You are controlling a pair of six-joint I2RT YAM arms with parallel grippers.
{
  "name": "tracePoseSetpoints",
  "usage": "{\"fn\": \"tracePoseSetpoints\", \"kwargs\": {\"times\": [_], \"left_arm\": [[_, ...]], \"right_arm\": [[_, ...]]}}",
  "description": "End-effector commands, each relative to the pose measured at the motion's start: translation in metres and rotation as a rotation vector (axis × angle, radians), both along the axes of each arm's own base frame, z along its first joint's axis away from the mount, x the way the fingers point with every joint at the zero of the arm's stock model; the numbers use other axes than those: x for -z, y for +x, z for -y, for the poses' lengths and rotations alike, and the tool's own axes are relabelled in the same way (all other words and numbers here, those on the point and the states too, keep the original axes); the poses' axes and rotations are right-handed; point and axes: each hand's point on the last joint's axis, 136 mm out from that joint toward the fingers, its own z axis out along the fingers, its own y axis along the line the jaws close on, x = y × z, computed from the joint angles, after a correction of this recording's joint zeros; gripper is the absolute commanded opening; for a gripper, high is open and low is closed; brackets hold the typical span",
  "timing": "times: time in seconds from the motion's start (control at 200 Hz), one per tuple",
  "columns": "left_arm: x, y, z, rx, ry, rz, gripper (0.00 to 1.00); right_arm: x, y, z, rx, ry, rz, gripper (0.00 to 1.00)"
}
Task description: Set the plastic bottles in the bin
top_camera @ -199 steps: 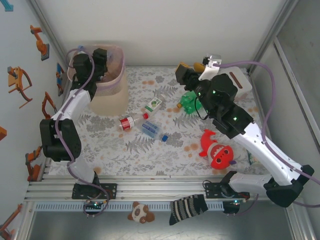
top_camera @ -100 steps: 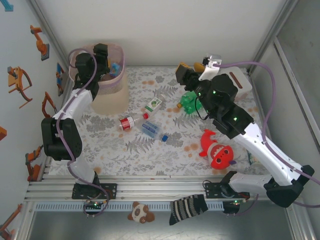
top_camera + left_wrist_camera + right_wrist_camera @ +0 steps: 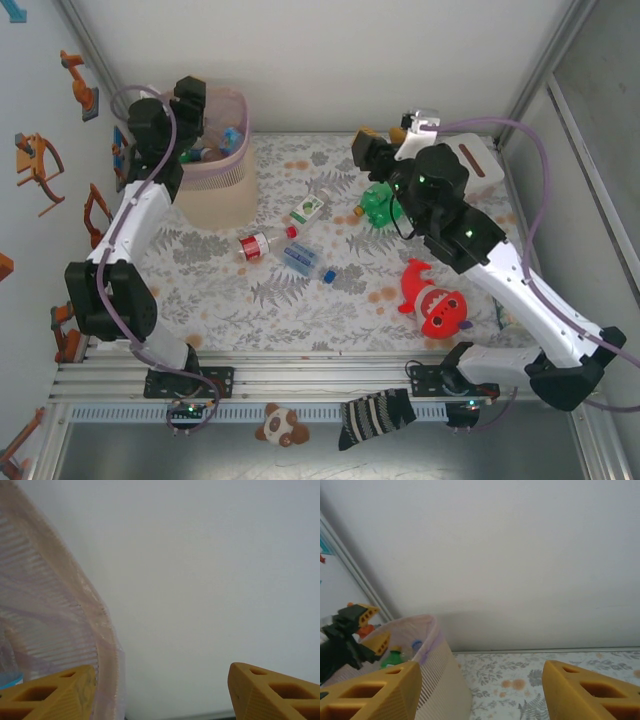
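Table (image 3: 300, 310): it is covered with a cloth of leaves and flowers
Far left corner: the bin (image 3: 215, 195) is stood upright
Middle: three bottles are laid on their sides, close together; the green-and-white bottle (image 3: 310, 210) is placed farthest back; the red-label bottle (image 3: 262, 243) is laid left of it; the blue-label bottle (image 3: 303, 261) is laid nearest
Right of middle: the green bottle (image 3: 378, 205) is laid down, partly hidden
Near right: the red plush toy (image 3: 440, 308) is laid well apart from the bottles
Far right corner: the white box (image 3: 482, 165) is set, partly hidden
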Motion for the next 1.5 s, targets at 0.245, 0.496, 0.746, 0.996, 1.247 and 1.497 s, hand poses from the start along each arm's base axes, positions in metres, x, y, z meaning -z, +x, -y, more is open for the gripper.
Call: {"fn": "tracePoseSetpoints", "kwargs": {"times": [0.245, 0.496, 0.746, 0.996, 1.247, 1.497], "left_arm": [[-0.040, -0.054, 0.009, 0.136, 0.363, 0.097, 0.69], [-0.025, -0.085, 0.016, 0.243, 0.538, 0.045, 0.69], [-0.005, -0.113, 0.016, 0.307, 0.674, 0.011, 0.70], [0.007, -0.131, 0.018, 0.336, 0.681, 0.008, 0.71], [0.008, -0.139, 0.024, 0.366, 0.659, 0.033, 0.72], [0.007, -0.140, 0.028, 0.383, 0.641, 0.046, 0.72]], "right_arm": [[0.054, 0.026, 0.041, 0.227, -0.223, -0.200, 0.64], [0.109, 0.039, 0.066, 0.281, -0.232, -0.374, 0.64], [0.175, 0.050, 0.097, 0.330, -0.139, -0.572, 0.63], [0.231, 0.076, 0.130, 0.353, -0.038, -0.728, 0.62], [0.279, 0.107, 0.157, 0.323, 0.157, -0.839, 0.60], [0.329, 0.137, 0.178, 0.298, 0.320, -0.900, 0.59]]}}
